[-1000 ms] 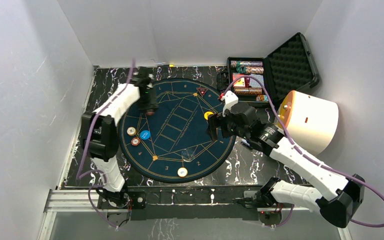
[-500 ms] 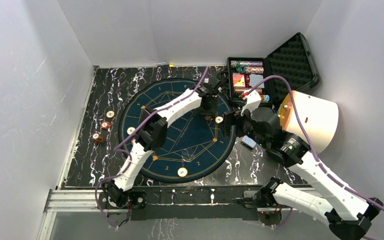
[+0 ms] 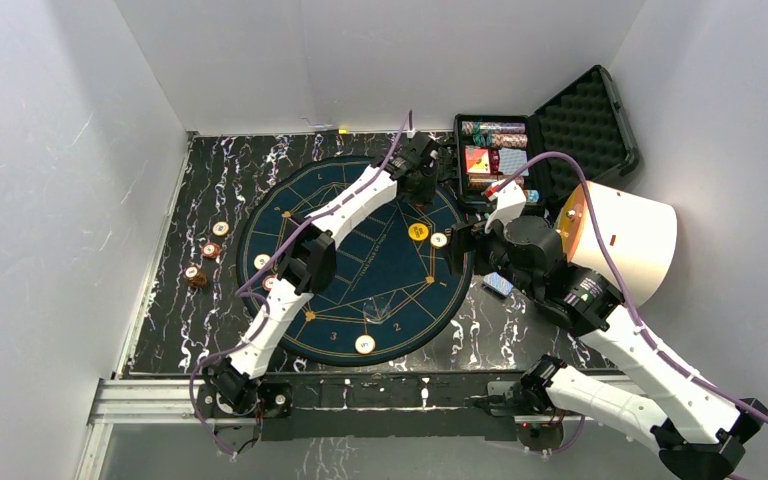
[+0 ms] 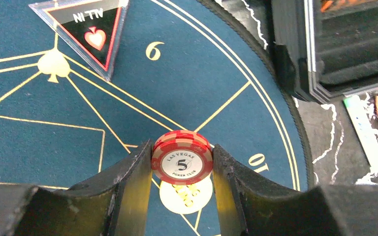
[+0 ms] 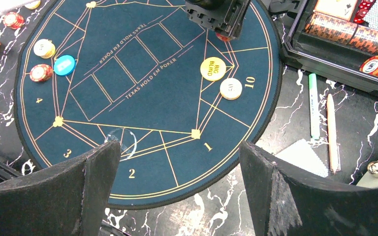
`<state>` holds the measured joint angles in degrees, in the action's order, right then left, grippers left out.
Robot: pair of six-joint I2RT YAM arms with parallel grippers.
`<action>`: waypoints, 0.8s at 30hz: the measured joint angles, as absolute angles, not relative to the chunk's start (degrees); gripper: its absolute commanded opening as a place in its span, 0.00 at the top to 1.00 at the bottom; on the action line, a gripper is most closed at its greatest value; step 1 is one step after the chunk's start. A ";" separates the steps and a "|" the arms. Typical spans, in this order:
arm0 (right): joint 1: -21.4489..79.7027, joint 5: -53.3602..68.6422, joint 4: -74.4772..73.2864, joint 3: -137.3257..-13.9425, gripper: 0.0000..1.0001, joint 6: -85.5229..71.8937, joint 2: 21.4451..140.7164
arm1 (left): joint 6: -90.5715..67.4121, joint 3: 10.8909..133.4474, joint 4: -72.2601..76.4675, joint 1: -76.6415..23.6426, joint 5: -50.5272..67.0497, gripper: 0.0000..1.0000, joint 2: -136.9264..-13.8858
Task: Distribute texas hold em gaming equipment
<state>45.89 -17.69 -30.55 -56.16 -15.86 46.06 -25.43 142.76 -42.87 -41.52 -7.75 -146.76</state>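
My left gripper [image 4: 182,153] is shut on a red and cream poker chip [image 4: 182,161] marked 5, held flat above the round blue mat [image 4: 187,73] near its "10" mark. In the top view this gripper [image 3: 422,185] hovers at the mat's far right, beside the open case [image 3: 495,160]. A cream chip [image 5: 231,88] and a yellow button [image 5: 212,69] lie on the mat just below it. My right gripper [image 5: 177,187] stands open and empty over the mat's near right edge. A blue button [image 5: 64,65] and two chips [image 5: 43,48] sit at the mat's left.
Three chips [image 3: 210,250] lie on the marble table left of the mat, and one [image 3: 364,344] at its near edge. A triangular marker [image 4: 86,32] lies on the mat. A green pen [image 5: 330,132], a pencil, a card [image 3: 498,284] and a big white cylinder [image 3: 620,240] are at the right.
My left arm has swung from the mat's far left to its far right by the case, then edged further back, uncovering the yellow button. The right gripper stays open.
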 measured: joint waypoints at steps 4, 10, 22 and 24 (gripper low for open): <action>45.89 -17.69 -30.55 -56.16 0.02 -15.84 46.11 | -24.25 143.15 -41.98 -40.40 -7.03 0.84 -148.42; 45.89 -17.67 -30.52 -56.14 0.02 -15.84 46.17 | -22.28 143.37 -41.15 -40.34 -6.17 0.83 -151.63; 45.89 -17.67 -30.41 -56.07 0.02 -15.84 46.24 | -21.45 144.27 -40.12 -40.36 -4.01 0.55 -152.42; 45.89 -17.67 -30.30 -56.01 0.02 -15.84 46.26 | -21.06 144.33 -40.23 -40.36 -4.01 0.49 -152.42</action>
<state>45.89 -17.67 -30.30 -56.01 -15.84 46.26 -21.06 144.33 -40.23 -40.36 -4.01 -152.42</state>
